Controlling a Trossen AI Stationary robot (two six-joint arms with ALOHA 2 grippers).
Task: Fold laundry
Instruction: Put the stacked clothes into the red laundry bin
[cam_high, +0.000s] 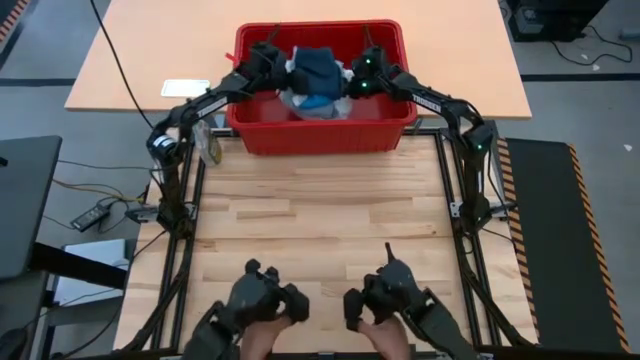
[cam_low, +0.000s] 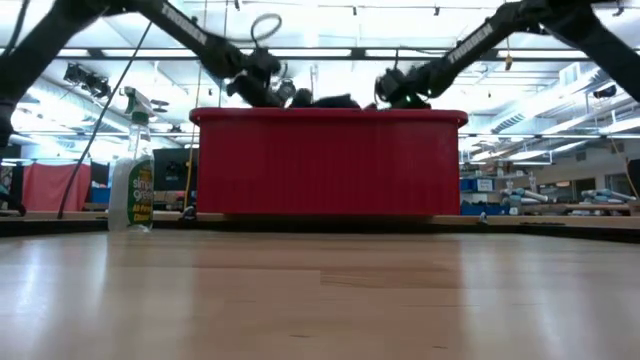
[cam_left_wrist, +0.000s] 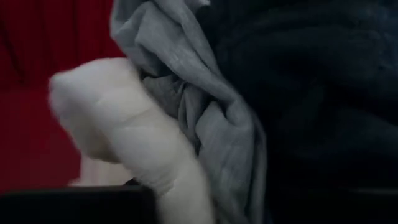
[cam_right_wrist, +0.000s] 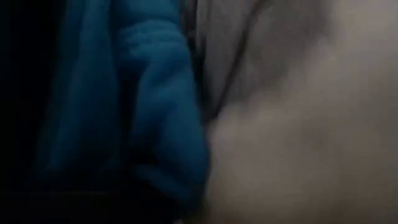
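The laundry (cam_high: 315, 82) lies heaped inside the red basket (cam_high: 320, 132). A dark navy garment (cam_high: 318, 64) is on top, with bright blue (cam_high: 320, 101) and grey (cam_high: 298, 100) below it. My left gripper (cam_high: 277, 64) is at the heap's left side and my right gripper (cam_high: 353, 80) at its right side, both inside the basket. The left wrist view is filled by a white garment (cam_left_wrist: 118, 124), grey cloth (cam_left_wrist: 205, 112) and navy cloth (cam_left_wrist: 311, 93). The right wrist view shows blue cloth (cam_right_wrist: 149, 106) and pale cloth (cam_right_wrist: 292, 124) very close. In the low view both grippers (cam_low: 265, 85) (cam_low: 395, 88) show just above the basket's rim.
The basket stands at the table's far edge. The bare wooden table top (cam_high: 320, 220) lies between it and the near edge. A spray bottle (cam_low: 132, 185) stands left of the basket. At the near edge a person's hands (cam_high: 265, 338) hold two dark handle units (cam_high: 390, 295).
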